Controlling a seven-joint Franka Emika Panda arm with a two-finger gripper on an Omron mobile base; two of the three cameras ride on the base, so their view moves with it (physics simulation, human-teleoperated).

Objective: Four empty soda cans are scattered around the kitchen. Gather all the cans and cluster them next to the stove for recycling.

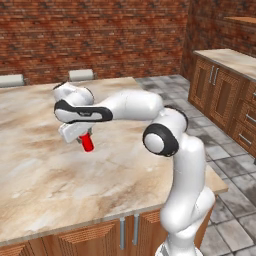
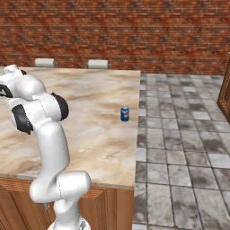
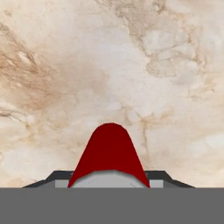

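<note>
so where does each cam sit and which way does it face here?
Left base view: behind the arm's left, looking forward-down over the marble island; arm crosses, gripper shut on red soda can.
Right base view: behind the right; arm at left, blue-labelled can near the island edge.
Hand view: looks down along the gripper at marble; red soda can between the jaws.
Shared: the island.

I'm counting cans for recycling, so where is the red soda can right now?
The red soda can hangs tilted in the gripper above the marble island counter, left of the arm in the left base view.
</note>
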